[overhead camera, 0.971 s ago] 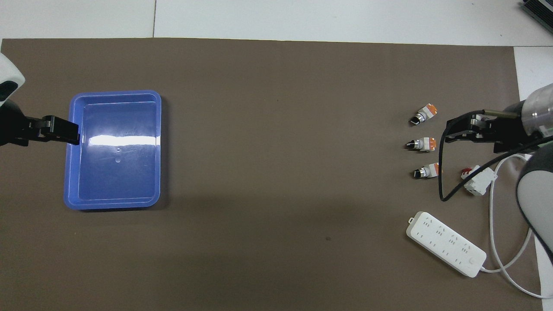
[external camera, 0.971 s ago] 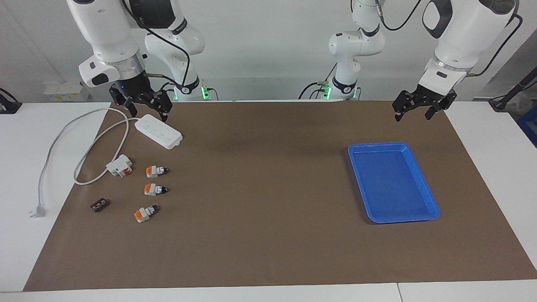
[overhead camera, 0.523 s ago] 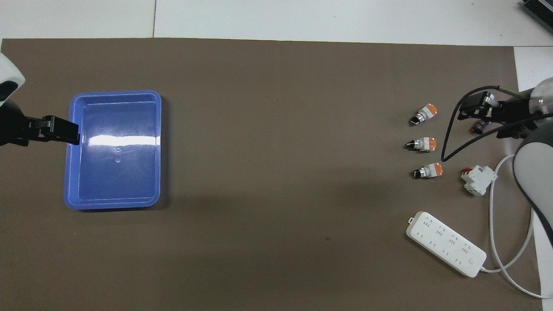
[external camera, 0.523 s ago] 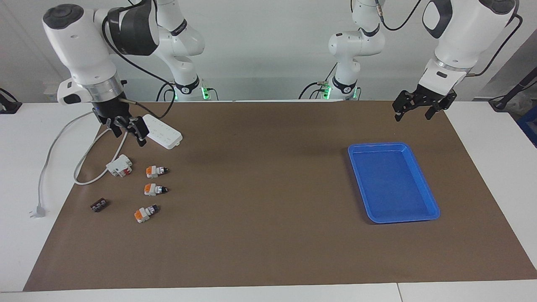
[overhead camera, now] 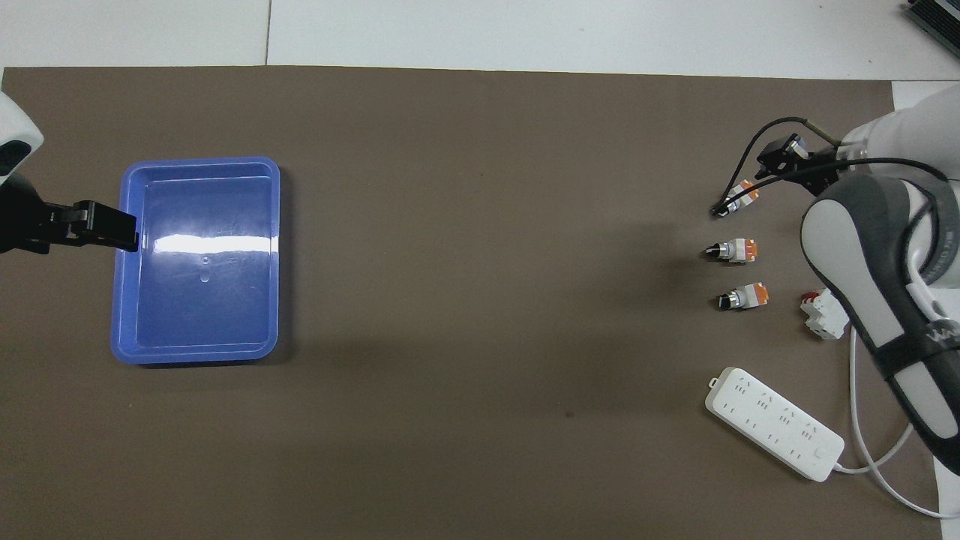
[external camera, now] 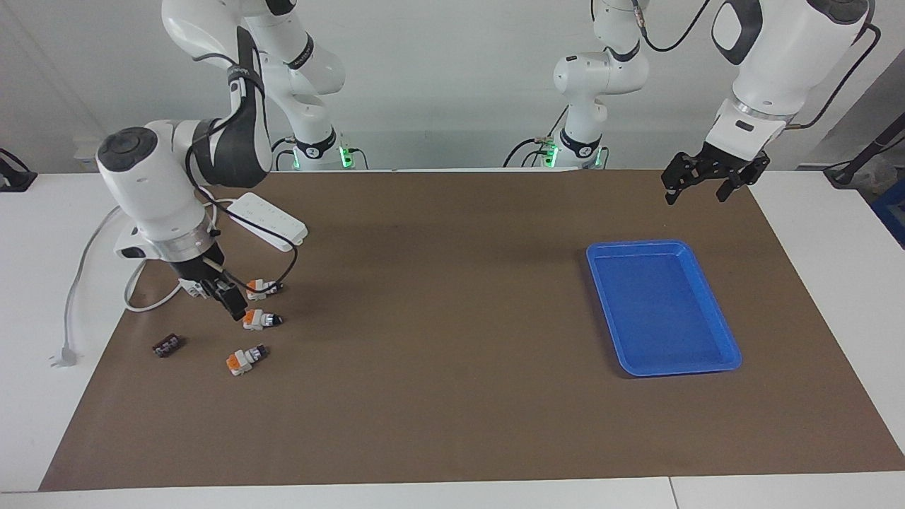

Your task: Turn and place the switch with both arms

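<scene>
Orange-ended rotary switches lie in a row of three at the right arm's end of the brown mat; the right gripper [external camera: 225, 299] hangs low just beside the switch farthest from the power strip, its finger spread too foreshortened to tell. The left gripper [external camera: 694, 185] waits, fingers spread, over the mat near the blue tray [external camera: 728, 351]. With neighbouring switches and a dangling black cable [external camera: 283, 277] so near, a slightly misaimed descent could knock one askew.
</scene>
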{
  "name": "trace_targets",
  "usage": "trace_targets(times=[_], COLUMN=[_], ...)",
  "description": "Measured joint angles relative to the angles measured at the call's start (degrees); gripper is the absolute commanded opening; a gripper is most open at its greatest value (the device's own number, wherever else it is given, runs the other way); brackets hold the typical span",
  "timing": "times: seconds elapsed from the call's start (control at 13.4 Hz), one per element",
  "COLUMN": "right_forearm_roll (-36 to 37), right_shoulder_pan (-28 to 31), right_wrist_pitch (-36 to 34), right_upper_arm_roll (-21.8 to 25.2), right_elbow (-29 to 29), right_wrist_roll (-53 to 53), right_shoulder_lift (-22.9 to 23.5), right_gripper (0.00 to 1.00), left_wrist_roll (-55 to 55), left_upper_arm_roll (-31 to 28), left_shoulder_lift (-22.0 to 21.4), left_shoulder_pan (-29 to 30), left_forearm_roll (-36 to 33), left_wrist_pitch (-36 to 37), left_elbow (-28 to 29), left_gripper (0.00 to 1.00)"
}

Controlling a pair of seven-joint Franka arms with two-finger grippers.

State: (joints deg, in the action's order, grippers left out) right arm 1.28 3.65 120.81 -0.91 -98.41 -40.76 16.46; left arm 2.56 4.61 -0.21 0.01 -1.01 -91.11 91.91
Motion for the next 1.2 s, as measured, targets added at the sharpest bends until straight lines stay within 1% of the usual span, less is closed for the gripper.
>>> trace_targets(times=[0.45, 0.6, 0.75, 0.97, 1.05, 1.12, 1.2], right_forearm_roll=[0.0, 0.0, 0.0, 0.0, 0.0, 0.0, 0.0], right_shoulder_pan=[2.3, 2.6, 2.5, 2.0, 1.8, 1.8, 1.8], right_wrist_pitch=[6.8, 8.5, 8.7, 10.0, 11.0, 11.2, 11.2], right_upper_arm_roll=[0.0, 0.0, 0.0, -0.1, -0.1, -0.1, -0.1], right_elbow=[0.2, 1.3, 3.4, 4.7, 4.9, 5.0, 5.2], right_wrist_roll=[-4.1, -4.2, -4.5, -6.9, -7.4, -7.5, -7.6], right_shoulder_lift=[8.2, 11.0, 13.8, 16.4, 16.8, 17.0, 17.0], right_gripper=[0.92, 0.92, 0.89, 0.89, 0.85, 0.68, 0.21], left_wrist_roll=[0.0, 0.0, 0.0, 0.0, 0.0, 0.0, 0.0], left_upper_arm_roll=[0.0, 0.0, 0.0, 0.0, 0.0, 0.0, 0.0], left_shoulder_lift=[0.0, 0.0, 0.0, 0.0, 0.0, 0.0, 0.0], left_shoulder_pan=[0.0, 0.0, 0.0, 0.0, 0.0, 0.0, 0.0], left_forearm_roll=[0.0, 0.0, 0.0, 0.0, 0.0, 0.0, 0.0], left_wrist_pitch=[0.0, 0.0, 0.0, 0.0, 0.0, 0.0, 0.0], left_elbow=[0.0, 0.0, 0.0, 0.0, 0.0, 0.0, 0.0], left_gripper=[1.00, 1.00, 1.00, 1.00, 1.00, 1.00, 1.00])
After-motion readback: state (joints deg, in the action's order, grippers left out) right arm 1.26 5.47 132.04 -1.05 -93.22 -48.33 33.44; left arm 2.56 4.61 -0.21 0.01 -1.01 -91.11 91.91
